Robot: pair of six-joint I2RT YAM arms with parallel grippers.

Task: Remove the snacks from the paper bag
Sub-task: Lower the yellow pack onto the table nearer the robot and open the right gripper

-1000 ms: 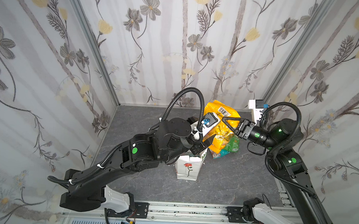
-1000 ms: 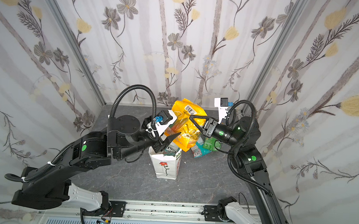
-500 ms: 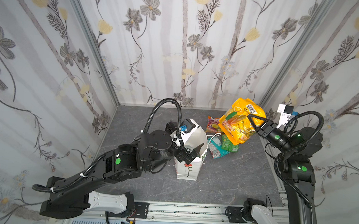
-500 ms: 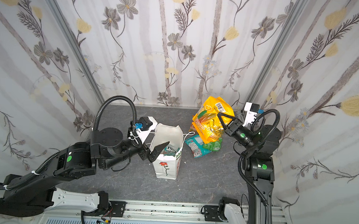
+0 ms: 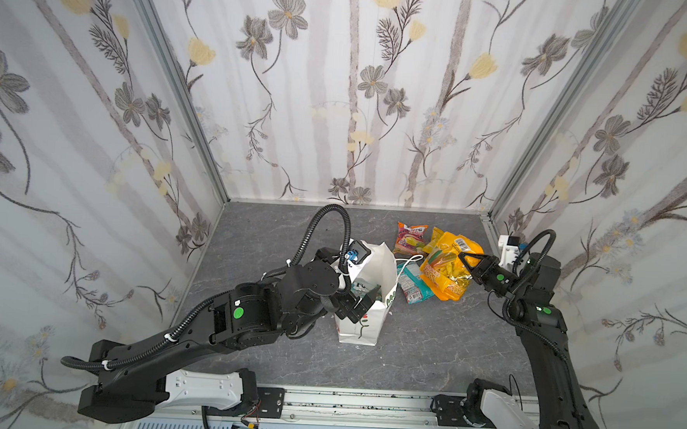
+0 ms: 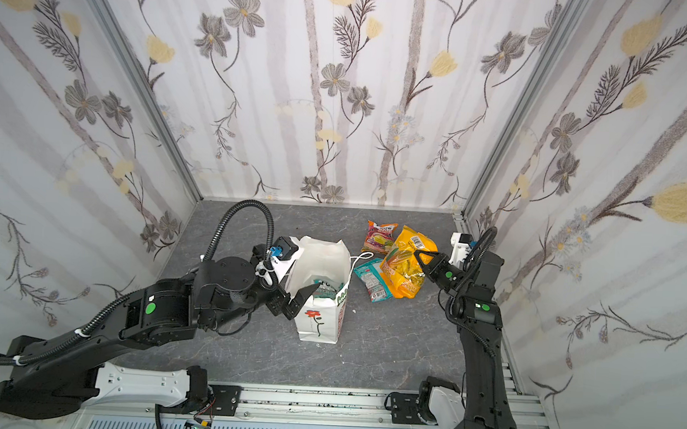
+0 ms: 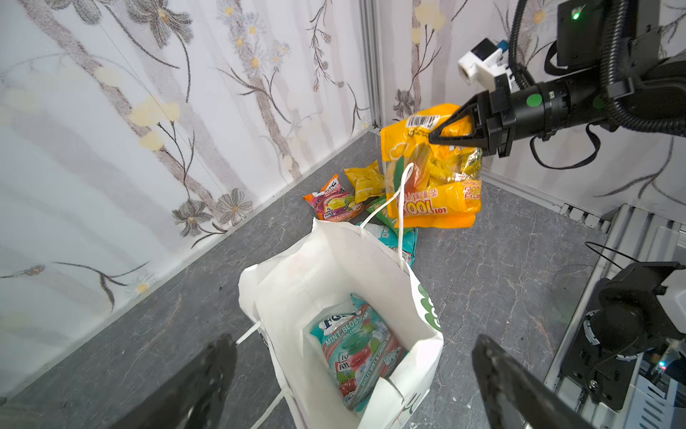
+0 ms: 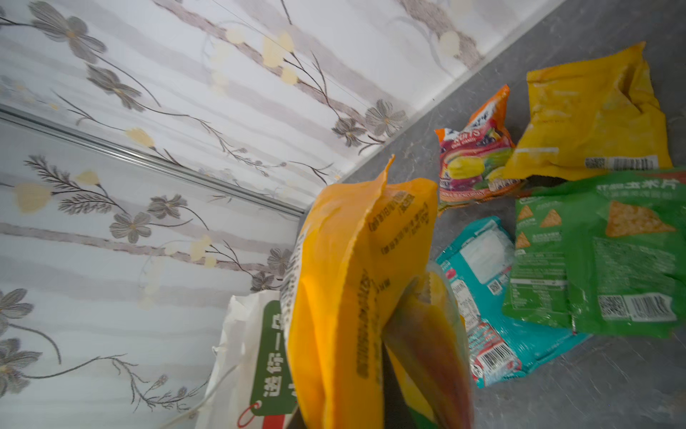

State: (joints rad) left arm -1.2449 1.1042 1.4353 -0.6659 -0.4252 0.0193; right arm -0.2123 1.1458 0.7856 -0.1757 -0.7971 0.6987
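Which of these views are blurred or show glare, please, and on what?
Right wrist view: the orange packet near the lens is soft, and the green packet is smeared. Left wrist view: the teal packet in the paper bag is sharp; the black fingers are blurred. Both top views: sharp, with glints on the orange packet's foil.

Overhead pair, close wrist views, shared bag point(image 5: 376, 265)

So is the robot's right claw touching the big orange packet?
Touching. The left wrist view shows the right gripper shut on the top of the orange packet.
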